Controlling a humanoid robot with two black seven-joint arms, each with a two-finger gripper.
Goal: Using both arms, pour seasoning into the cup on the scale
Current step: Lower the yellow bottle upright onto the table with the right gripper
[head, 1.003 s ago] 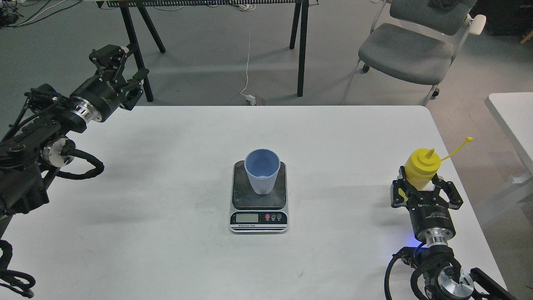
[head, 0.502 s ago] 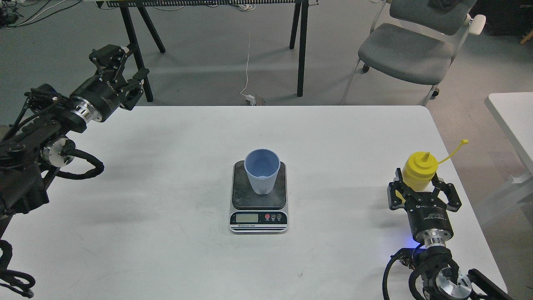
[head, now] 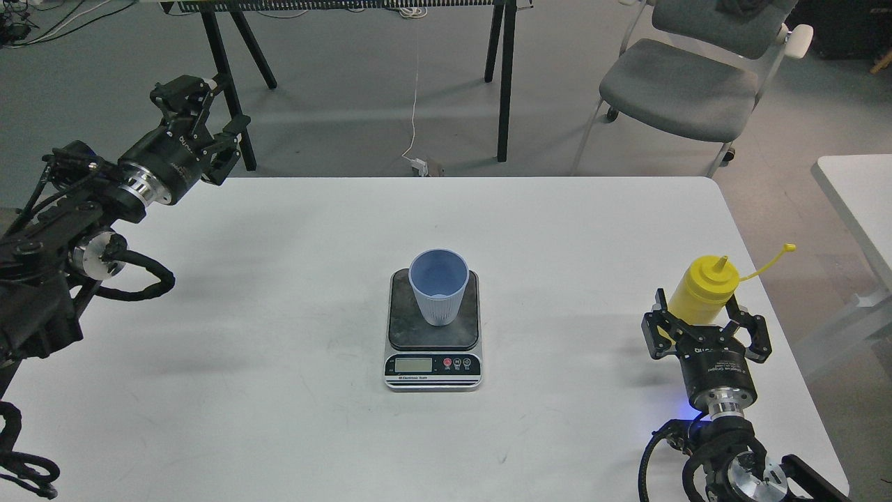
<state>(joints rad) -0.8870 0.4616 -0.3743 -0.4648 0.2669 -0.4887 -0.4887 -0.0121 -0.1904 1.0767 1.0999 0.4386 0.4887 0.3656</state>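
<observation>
1. Head view, seasoning: tilted at the right side of the desk (head: 279, 418), well apart from the scale, is the seasoning (head: 702, 291), a yellow plastic squeeze bottle with domed top, pointed nozzle and a thin tethered strap trailing off to the right. Looks light and soft-walled, so likely to dent and squirt under a hard pinch; smooth plastic, probably a little slippery. Best taken on the cylindrical body below the dome, with firm but gentle pressure, clear of nozzle and strap

2. Head view, right end effector (head: 705, 333): fingers set on either side of the bottle's lower body, opening away from it; looks like a release of the bottle, though actual contact cannot be confirmed from this angle

3. Head view, cup and scale: sitting upright on the dark, scuffed platform of the scale (head: 433, 348) at desk centre is the cup (head: 438, 286), pale blue, tapered, finely ribbed low down, open mouth upward and seemingly empty. Probably very light and easy to tip with a nudge, so worth steadying by the ribbed wall. Silver front, small LCD and red and white buttons facing the viewer

4. Head view, left end effector (head: 198, 129): raised beyond the far left corner of the desk, fingers spread, holding nothing, far from the cup
</observation>
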